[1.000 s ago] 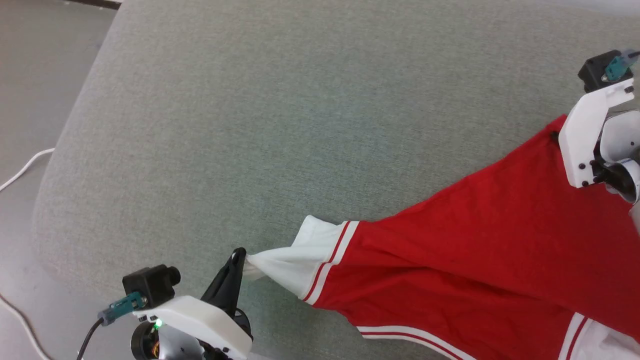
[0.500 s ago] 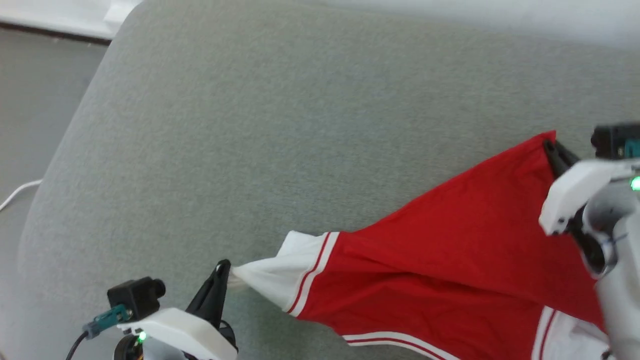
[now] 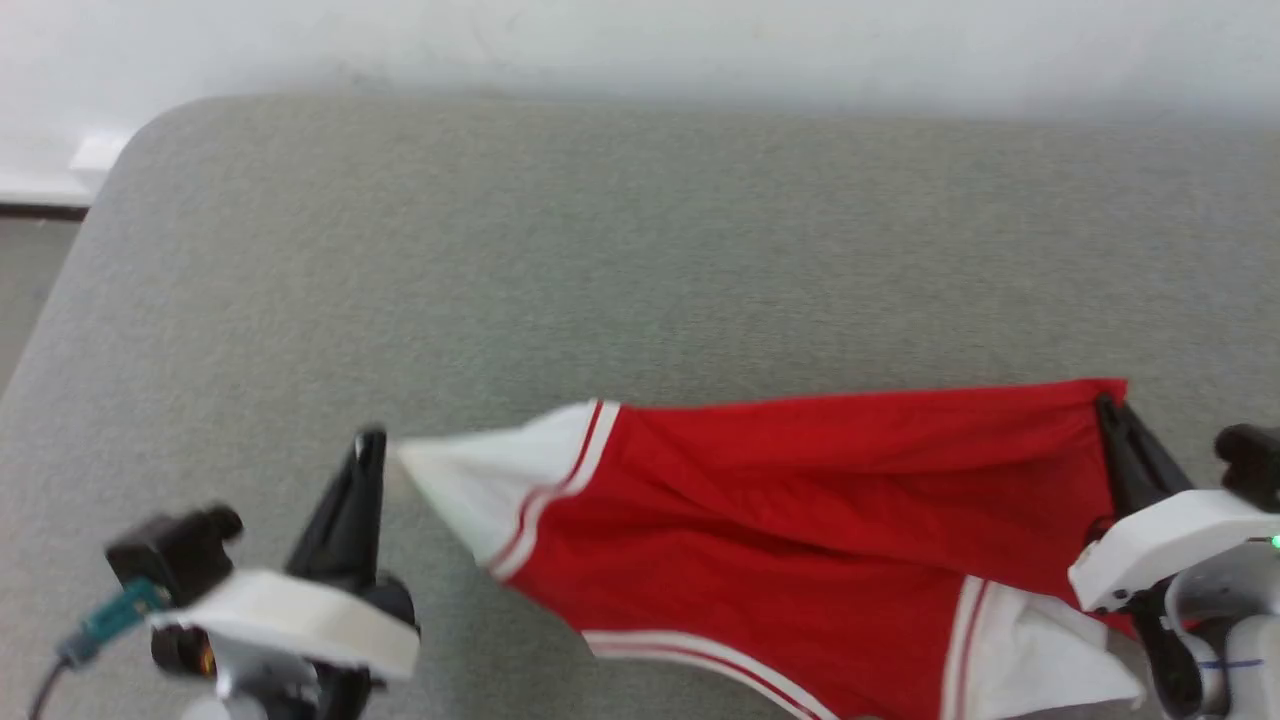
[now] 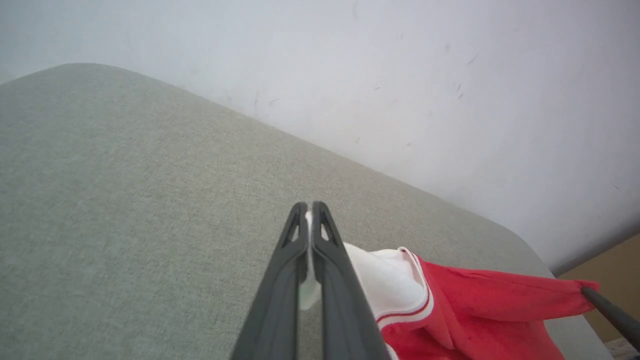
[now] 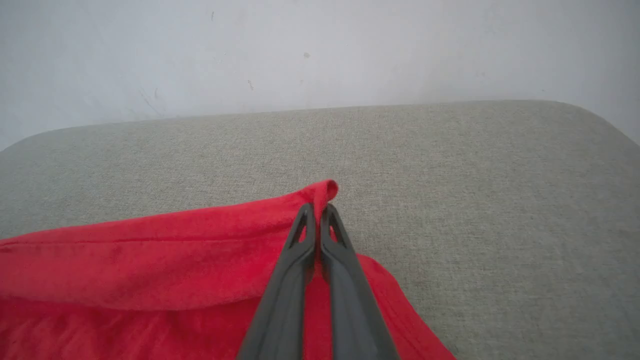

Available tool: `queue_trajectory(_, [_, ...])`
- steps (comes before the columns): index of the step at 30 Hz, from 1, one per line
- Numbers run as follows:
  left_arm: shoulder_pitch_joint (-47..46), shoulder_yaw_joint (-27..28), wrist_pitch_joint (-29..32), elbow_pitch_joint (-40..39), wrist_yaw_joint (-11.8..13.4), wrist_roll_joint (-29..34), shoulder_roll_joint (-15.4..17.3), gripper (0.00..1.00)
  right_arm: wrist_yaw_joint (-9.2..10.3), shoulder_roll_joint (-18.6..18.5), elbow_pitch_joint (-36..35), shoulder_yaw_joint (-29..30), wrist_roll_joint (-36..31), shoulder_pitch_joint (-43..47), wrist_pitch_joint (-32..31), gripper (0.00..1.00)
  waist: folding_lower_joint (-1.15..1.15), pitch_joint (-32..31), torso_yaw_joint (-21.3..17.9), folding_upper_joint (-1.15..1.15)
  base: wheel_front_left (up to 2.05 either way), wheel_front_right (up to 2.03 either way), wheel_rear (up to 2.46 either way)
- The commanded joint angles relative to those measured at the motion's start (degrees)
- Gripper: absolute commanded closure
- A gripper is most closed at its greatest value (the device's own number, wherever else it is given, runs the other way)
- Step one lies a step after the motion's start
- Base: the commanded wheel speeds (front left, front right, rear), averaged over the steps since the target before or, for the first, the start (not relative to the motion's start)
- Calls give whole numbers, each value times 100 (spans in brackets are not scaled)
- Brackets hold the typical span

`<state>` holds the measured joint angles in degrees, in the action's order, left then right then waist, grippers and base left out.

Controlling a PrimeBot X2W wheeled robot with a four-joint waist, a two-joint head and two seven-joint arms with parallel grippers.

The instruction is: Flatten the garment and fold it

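Left gripper is clamped shut on the tip of a white sleeve, cloth pinched right between my fingers. Right gripper is closed on a red corner of the shirt. The shirt is strung between the two sets of jaws over the grey cushion, its top edge pulled nearly straight and the red body creased and sagging beneath. Red-white stripes trim the sleeve. The other sleeve bunches just below my right jaws. I can't tell whether the lower part of the cloth clears the cushion.
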<state>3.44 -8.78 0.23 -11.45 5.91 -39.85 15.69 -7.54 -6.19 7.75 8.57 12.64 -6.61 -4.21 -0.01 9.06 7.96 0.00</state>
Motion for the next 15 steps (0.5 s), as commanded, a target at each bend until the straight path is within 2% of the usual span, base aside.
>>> queue_trajectory(1, [-321, 58, -88, -102, -112, -30, 37, 100, 5, 13, -286, 52, -16, 59, -118, 100, 1, -133, -238, 0, 0, 0, 0])
queue_trajectory(5, [-1117, 47, 46, -96, -362, -123, 156, 100, 5, -142, -952, 17, -64, -98, -593, 100, 1, 10, -363, 0, 0, 0, 0])
queue_trajectory(8, [-1910, 33, 260, 4, -540, -433, 81, 100, 5, -432, -1261, -157, -98, -467, -1086, 100, 1, 216, -448, 0, 0, 0, 0])
queue_trajectory(10, [-2527, 149, 299, 165, -571, -670, -29, 100, 5, -700, -1413, -306, -108, -842, -1377, 100, 1, 417, -504, 0, 0, 0, 0])
queue_trajectory(15, [-4075, 118, 513, 856, -598, -532, 69, 100, 5, -1330, -1480, -813, -20, -2026, -1924, 100, 1, 982, -670, 0, 0, 0, 0])
